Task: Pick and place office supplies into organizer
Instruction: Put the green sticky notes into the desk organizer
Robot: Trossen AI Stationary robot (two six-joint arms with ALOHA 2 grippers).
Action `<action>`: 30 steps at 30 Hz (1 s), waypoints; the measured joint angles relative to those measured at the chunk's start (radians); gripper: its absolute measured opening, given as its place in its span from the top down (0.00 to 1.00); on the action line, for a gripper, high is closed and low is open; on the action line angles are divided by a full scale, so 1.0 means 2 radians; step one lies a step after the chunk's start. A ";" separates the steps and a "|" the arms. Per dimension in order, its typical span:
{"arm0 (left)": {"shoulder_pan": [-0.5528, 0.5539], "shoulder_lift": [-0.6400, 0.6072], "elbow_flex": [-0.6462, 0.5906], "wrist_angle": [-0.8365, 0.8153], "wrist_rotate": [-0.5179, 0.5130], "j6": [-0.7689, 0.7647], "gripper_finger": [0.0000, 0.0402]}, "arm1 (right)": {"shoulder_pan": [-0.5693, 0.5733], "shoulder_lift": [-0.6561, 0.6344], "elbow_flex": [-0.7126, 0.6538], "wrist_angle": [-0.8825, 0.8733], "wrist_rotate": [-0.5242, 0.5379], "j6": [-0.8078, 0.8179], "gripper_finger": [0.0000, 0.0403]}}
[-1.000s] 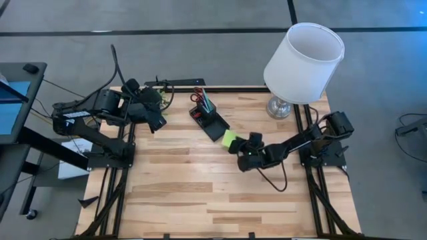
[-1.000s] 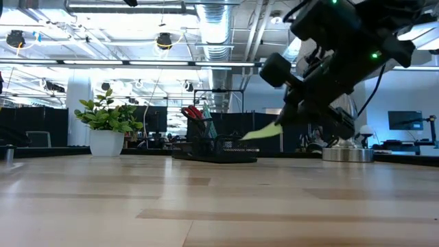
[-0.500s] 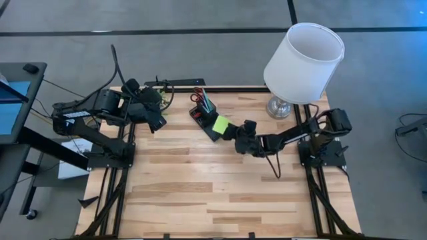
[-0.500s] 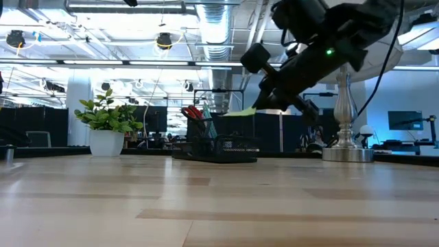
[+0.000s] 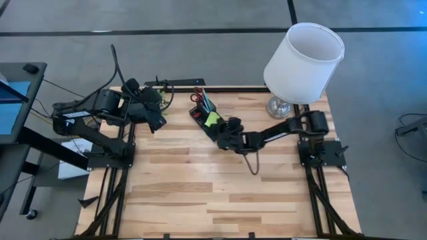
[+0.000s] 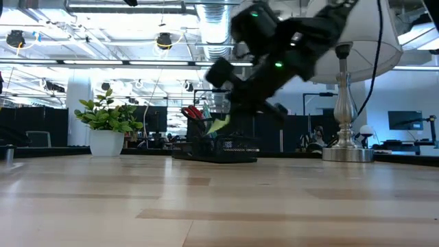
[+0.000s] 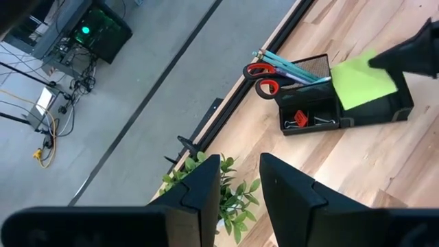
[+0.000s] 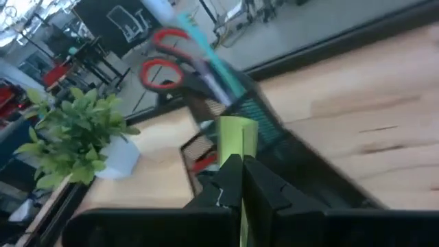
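A pale, wood-plank tabletop (image 5: 200, 187) stands on a grey floor, and the low view looks past it into an open office with exposed ceiling ducts, bright lights and dark desks. At the far right corner a lamp (image 5: 303, 57) with a wide white shade rises on a silvery base; near the far left corner sits a small green plant (image 6: 106, 127) in a white pot. Between them, toward the far edge, the black organizer (image 5: 208, 119) holds red-handled scissors (image 7: 264, 79) and teal pens (image 7: 291, 66) upright in its taller cup section, while small black and red clips (image 7: 302, 120) lie in a lower tray compartment. The right pincer (image 5: 223, 130) reaches over the organizer with its fingers clamped tight on the lime-green sticky-note pad (image 5: 213, 119), holding it tilted just above the low tray section. The left pincer (image 5: 159, 123) hangs beside the plant at the far left, its fingers partly apart and gripping nothing. No writing can be read.
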 joint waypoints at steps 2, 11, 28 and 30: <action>0.000 0.000 0.000 0.000 0.003 0.000 0.75 | -0.003 0.007 0.028 -0.048 -0.002 -0.002 1.00; 0.000 0.000 -0.014 0.001 -0.005 0.000 0.75 | 0.016 0.006 0.123 -0.315 0.000 0.091 1.00; 0.000 0.000 -0.056 0.012 -0.013 -0.016 0.75 | 0.006 0.013 0.128 -0.341 -0.039 0.116 1.00; 0.000 0.000 -0.056 0.011 -0.014 -0.016 0.75 | 0.004 0.013 0.128 -0.349 -0.051 0.115 1.00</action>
